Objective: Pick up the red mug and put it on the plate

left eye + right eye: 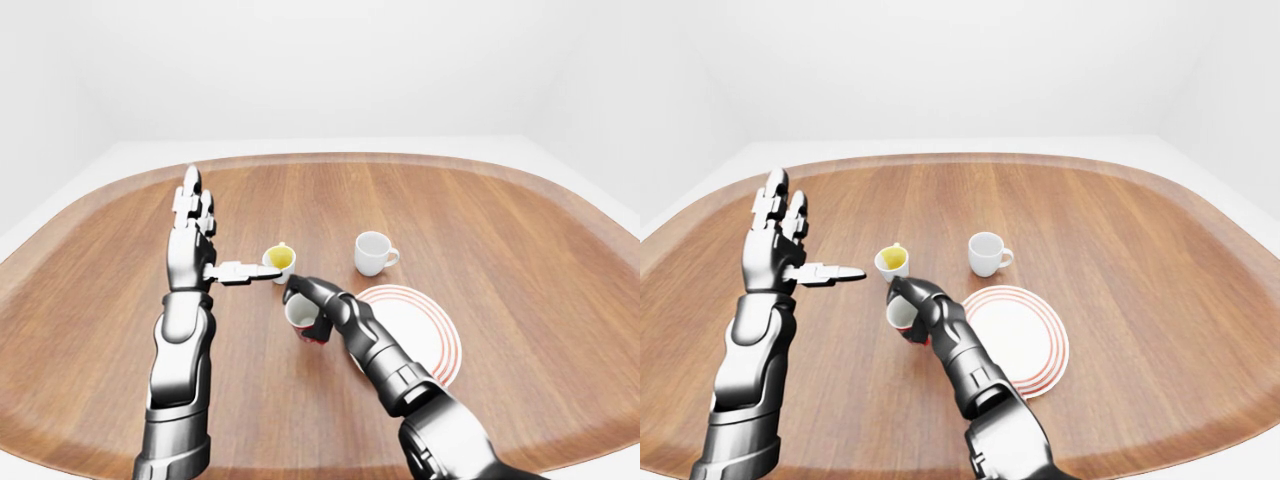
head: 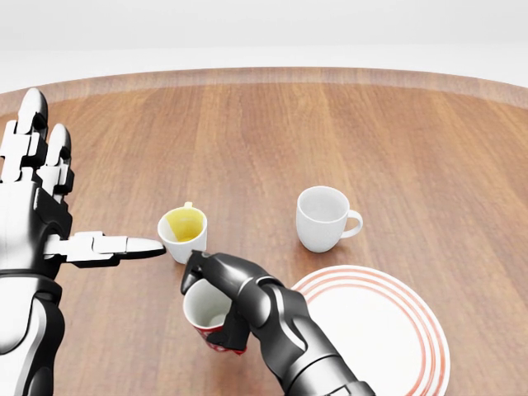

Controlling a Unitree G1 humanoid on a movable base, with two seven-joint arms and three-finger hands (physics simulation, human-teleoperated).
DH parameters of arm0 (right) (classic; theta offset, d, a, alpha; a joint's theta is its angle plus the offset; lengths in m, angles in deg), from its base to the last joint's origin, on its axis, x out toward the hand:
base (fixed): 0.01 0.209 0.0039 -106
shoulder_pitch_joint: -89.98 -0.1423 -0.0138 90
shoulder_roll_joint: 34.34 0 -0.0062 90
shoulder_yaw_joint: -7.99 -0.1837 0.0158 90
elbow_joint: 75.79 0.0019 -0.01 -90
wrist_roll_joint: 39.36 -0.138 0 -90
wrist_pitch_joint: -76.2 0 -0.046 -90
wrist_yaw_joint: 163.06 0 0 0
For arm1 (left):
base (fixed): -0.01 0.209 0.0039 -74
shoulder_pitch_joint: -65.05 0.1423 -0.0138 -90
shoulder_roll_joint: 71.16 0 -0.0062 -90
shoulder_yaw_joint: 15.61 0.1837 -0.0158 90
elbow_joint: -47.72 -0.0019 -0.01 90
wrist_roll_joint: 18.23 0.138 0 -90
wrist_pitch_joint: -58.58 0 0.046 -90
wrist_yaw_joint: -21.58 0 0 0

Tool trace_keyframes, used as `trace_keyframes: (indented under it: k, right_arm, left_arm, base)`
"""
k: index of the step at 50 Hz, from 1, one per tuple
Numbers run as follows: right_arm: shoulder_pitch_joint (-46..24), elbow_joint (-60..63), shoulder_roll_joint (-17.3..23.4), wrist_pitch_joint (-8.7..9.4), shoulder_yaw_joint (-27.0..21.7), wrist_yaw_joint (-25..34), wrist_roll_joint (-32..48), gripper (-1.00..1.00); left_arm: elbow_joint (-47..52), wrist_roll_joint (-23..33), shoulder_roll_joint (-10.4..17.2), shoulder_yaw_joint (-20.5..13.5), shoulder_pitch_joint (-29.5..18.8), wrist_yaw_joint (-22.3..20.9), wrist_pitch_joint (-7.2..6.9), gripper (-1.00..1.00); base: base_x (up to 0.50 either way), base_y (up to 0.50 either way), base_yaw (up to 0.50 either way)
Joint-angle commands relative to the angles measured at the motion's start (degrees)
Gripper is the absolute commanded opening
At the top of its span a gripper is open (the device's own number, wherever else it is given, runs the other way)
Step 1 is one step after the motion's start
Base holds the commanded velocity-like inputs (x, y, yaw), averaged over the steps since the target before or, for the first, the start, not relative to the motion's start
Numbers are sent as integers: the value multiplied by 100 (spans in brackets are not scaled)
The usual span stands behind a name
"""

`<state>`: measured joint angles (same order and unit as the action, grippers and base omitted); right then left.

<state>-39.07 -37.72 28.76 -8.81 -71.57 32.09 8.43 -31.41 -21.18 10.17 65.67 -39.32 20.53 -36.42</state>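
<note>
Red mug [image 2: 210,318], white inside, sits in the grip of the right robot hand [image 2: 227,301]: dark fingers [image 2: 198,268] curl over its rim at the top and the palm wraps its right side, so the hand is clamped on the mug. In the head view the mug is low and left of centre, just left of the plate [image 2: 371,330], whose red-ringed rim is partly covered by the right forearm. Whether the mug rests on the wooden worktop [image 2: 264,140] or is lifted off it cannot be told.

Just above the mug stands a small white cup [image 2: 184,233] with a yellow inside. A plain white mug [image 2: 322,218] stands above the plate, handle to the right.

At the left of the head view the left robot hand [image 2: 41,214] is spread open, fingers pointing up and thumb stretched flat toward the yellow cup, its tip close to it, holding nothing.
</note>
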Motion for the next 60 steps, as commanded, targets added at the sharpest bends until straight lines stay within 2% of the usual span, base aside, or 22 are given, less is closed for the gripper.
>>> trace_keyframes:
  k: [1, 7, 19, 60]
  right_arm:
    - [244, 1346, 129, 0, -4, 156, -130, -100]
    - [412, 1944, 273, 0, -46, 453, -65, -100]
    - [604, 2350, 473, 0, -133, 586, -124, -100]
    - [1186, 2775, 1180, 0, -494, 692, -379, -100]
  left_arm:
    - [127, 32, -18, 24, 36, -7, 0, 100]
    - [118, 57, -39, 38, 45, -14, 0, 100]
    - [172, 86, -46, 48, 41, -28, 0, 100]
    - [237, 139, -88, 92, 85, -31, 0, 100]
  base:
    - [0, 0, 0]
    - [0, 0, 0]
    - [0, 0, 0]
    - [0, 0, 0]
